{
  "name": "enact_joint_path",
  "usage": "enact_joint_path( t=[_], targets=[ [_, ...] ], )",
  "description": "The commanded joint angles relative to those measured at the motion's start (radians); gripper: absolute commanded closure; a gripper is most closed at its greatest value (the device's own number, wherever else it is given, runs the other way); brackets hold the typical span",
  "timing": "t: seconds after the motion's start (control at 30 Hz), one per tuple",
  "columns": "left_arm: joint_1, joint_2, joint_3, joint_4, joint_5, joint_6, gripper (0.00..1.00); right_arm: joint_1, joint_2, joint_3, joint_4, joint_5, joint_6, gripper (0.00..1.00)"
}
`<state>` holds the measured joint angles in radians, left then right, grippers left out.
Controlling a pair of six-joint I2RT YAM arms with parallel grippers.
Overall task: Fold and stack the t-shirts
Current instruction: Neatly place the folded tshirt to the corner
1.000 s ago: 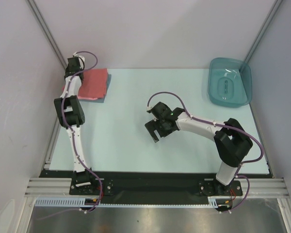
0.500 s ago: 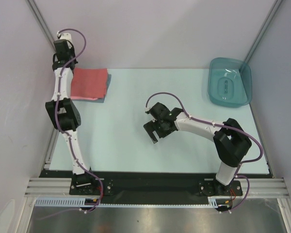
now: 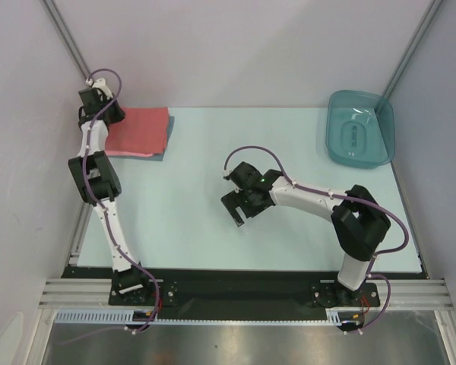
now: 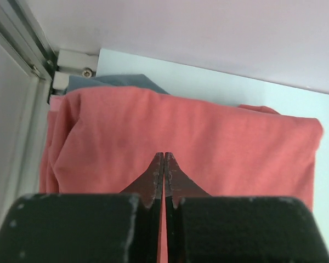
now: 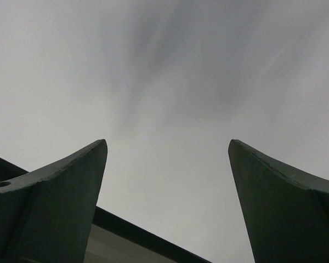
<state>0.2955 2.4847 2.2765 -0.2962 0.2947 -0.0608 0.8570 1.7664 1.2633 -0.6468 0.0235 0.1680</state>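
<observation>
**Finishing the stack: left arm over the folded shirts**

Landmark: teal tub (image 3: 360,128). The t-shirts (image 3: 139,132) lie in one pile on the table (image 3: 213,152), far across from the tub, in the opposite back corner. The brick-red shirt (image 4: 208,148) is on top. The grey-blue shirt (image 4: 115,83) peeks out beneath at the wall side. I cannot separate the pink layer with confidence.

Left gripper (image 4: 164,156): fingertips pressed together with no gap, poised over the red shirt. No cloth shows pinched between them. Right gripper (image 5: 167,141): fingers spread wide and empty, roughly midway between tub and pile, aimed at blurred grey.

Judgement: folding looks done, and the step in hand is leaving the pile tidy.

- Lift the closed tips straight up off the cloth; a sideways drag could pull the top fold open.
- The red shirt's left-wall edge looks lumpy. If squaring it, nudge with closed tips from the left-wall side towards the pile's middle, lightly.
- Keep the right arm on the tub's side, clear of the pile.
</observation>
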Motion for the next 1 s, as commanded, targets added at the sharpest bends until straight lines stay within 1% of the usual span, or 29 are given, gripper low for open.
enact_joint_path(
  t=[0.0,0.17,0.23,0.27,0.3,0.53,0.6,0.63,0.67,0.77,0.97],
  targets=[
    [0.024,0.029,0.005,0.17,0.149,-0.123,1.0,0.017,0.027,0.056,-0.016,-0.011,0.019,0.02],
    [0.028,0.112,0.046,0.219,0.089,-0.152,1.0,0.031,0.048,0.094,-0.033,-0.011,0.025,0.02],
    [0.037,0.173,0.121,0.187,0.104,-0.177,1.0,0.034,0.051,0.102,-0.037,-0.01,0.028,0.02],
    [0.042,0.19,0.182,0.177,0.101,-0.185,1.0,0.034,0.051,0.102,-0.036,-0.008,0.03,0.02],
    [0.044,0.198,0.195,0.187,0.095,-0.206,1.0,0.036,0.053,0.105,-0.039,-0.007,0.03,0.02],
    [0.083,0.197,0.164,0.224,0.072,-0.281,1.0,0.043,0.077,0.145,-0.056,-0.005,0.048,0.02],
    [0.085,0.148,0.121,0.239,0.075,-0.272,1.0,0.047,0.073,0.14,-0.045,0.001,0.057,0.02],
    [0.082,0.125,0.057,0.271,0.073,-0.266,1.0,0.048,0.068,0.137,-0.04,0.001,0.071,0.02],
    [0.079,0.097,0.032,0.276,0.069,-0.26,1.0,0.048,0.065,0.131,-0.037,-0.002,0.077,0.02],
    [0.073,0.02,0.005,0.253,0.064,-0.263,0.98,0.05,0.054,0.124,-0.013,-0.005,0.105,0.02],
    [0.034,-0.122,0.002,0.192,0.047,-0.312,0.81,0.037,-0.013,0.119,0.038,0.013,0.133,0.01]
  ],
)
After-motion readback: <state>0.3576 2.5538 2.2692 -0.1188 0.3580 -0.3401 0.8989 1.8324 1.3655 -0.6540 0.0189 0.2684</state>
